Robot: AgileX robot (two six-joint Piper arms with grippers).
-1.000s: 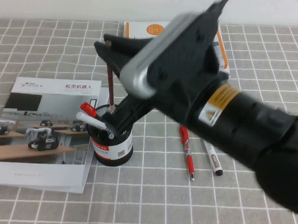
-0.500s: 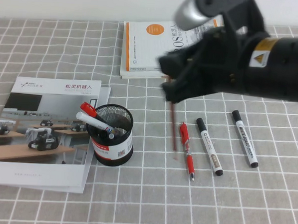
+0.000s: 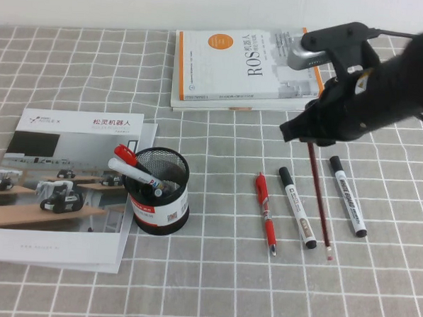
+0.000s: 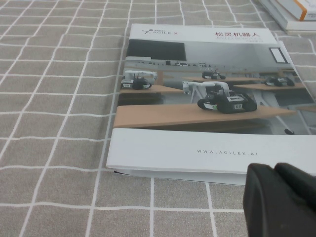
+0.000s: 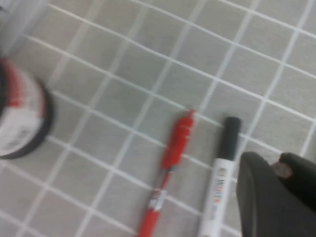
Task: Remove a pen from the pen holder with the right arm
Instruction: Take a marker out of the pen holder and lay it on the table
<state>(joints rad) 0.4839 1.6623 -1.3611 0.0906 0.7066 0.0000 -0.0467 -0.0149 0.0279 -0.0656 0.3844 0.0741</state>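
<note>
Pen (image 3: 320, 196): out of holder (image 3: 156, 198) | right hand (image 3: 310, 138) clamped on it, between markers (image 3: 297, 205) | left hand (image 4: 282, 197) by brochure (image 4: 197, 98), state cannot tell | remaining: likely set-down

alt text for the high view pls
The right gripper, shut on a slim dark red pen, holds it slanting down over the checked cloth between the left marker and the right marker. Also there: a red pen, a black mesh pen holder with pens, a brochure and a book; the left gripper is outside this view.
</note>
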